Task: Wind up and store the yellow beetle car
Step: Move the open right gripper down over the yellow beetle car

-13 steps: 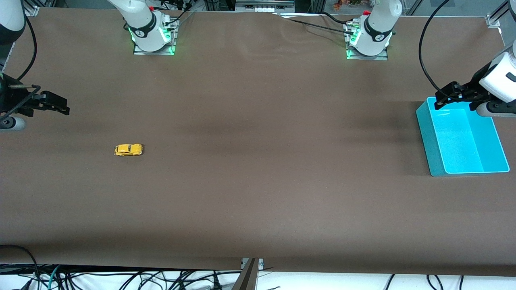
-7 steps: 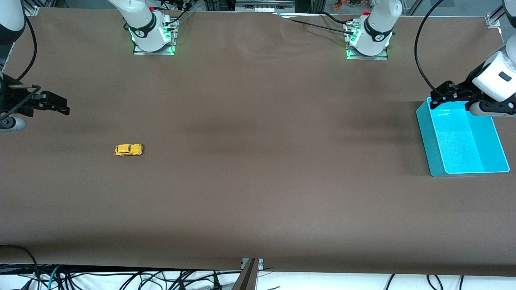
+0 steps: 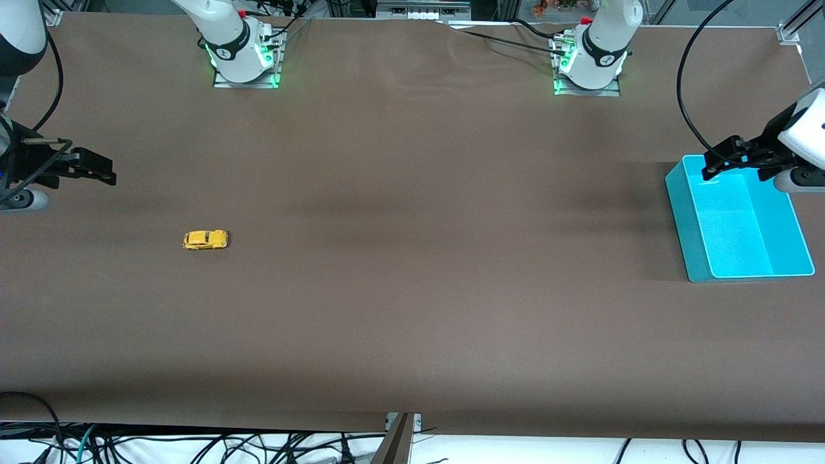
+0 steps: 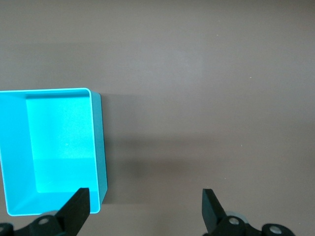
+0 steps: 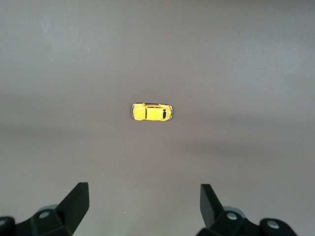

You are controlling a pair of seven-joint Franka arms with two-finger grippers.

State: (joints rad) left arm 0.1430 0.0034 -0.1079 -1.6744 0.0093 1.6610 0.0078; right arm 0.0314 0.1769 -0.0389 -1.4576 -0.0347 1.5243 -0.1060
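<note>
Overhead, a wide desk (image 3: 412,258) covered in brown matte cloth fills the front view, with two white robot arms based along its upper edge. Toward the right arm's end of the desk sits the yellow beetle car (image 3: 205,240), a tiny bright-yellow toy with a rounded body, dark windows and small wheels. It stands on its wheels, side-on to the front camera, alone on the cloth and touching nothing. The right gripper (image 3: 97,169) hangs in the air over the desk's edge at that same end, well apart from the car, its black jaws spread wide and holding nothing. In the right wrist view the car (image 5: 152,112) lies on bare cloth ahead of the two spread black fingertips (image 5: 76,199). Well apart from the car, at the left arm's end of the desk, stands a cyan rectangular plastic bin (image 3: 686,219), open-topped, with nothing inside. The left gripper (image 3: 727,160) hovers over the bin's rim that lies farthest from the front camera, its jaws also wide and holding nothing.
</note>
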